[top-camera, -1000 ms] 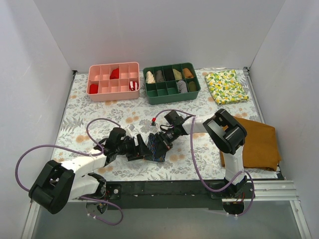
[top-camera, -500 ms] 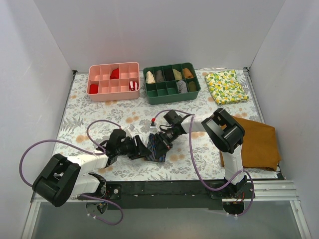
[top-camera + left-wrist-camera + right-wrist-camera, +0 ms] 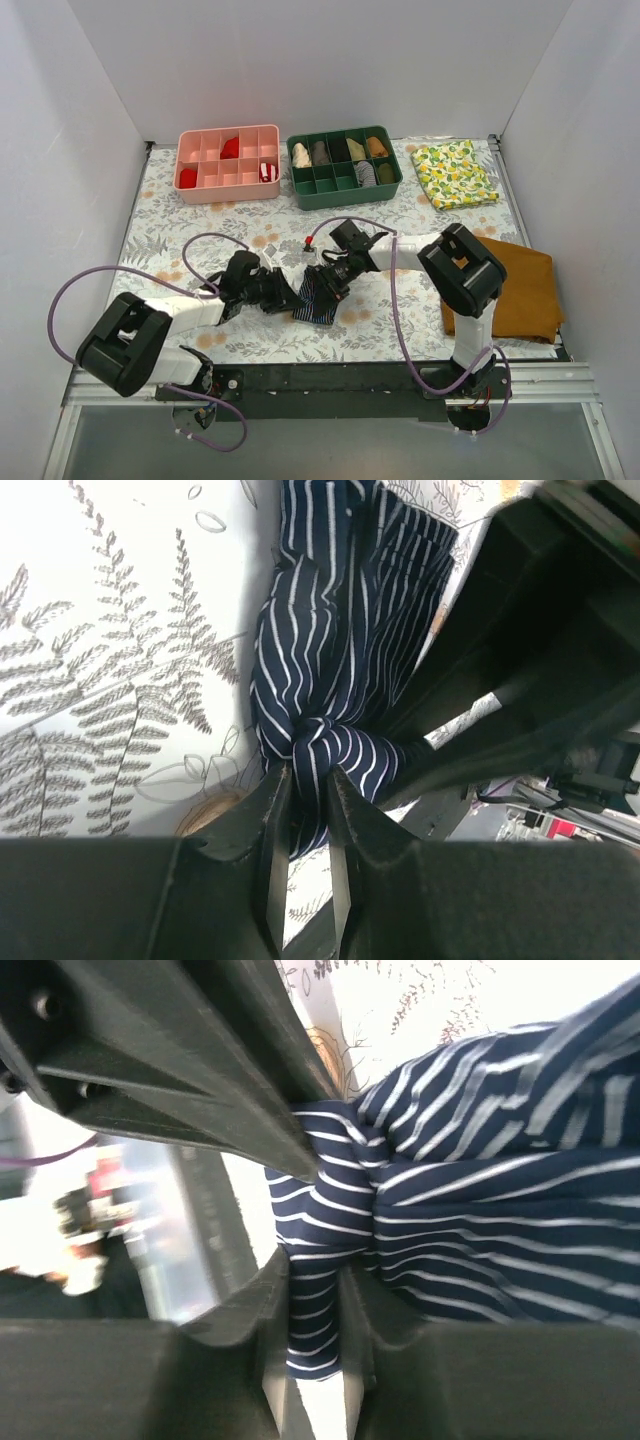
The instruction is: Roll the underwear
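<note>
Underwear (image 3: 318,297) bunched at the middle of the floral table (image 3: 170,215), at 6 o'clock from the green tray (image 3: 345,198), with its navy cloth gathered into tight striped folds. Left gripper (image 3: 305,780) comes in from the bundle's 9 o'clock side, jaws nearly together, pinching a knot of fabric between the fingertips. Right gripper (image 3: 315,1280) sits at the bundle's 1 o'clock edge, a narrow band of striped cloth clamped between its fingers. The two grippers are close together across the cloth. Pink tray (image 3: 228,193) stands at 11 o'clock from the bundle, lemon-print cloth (image 3: 455,172) at 2 o'clock, and mustard cloth (image 3: 520,285) at 3 o'clock, well apart.
</note>
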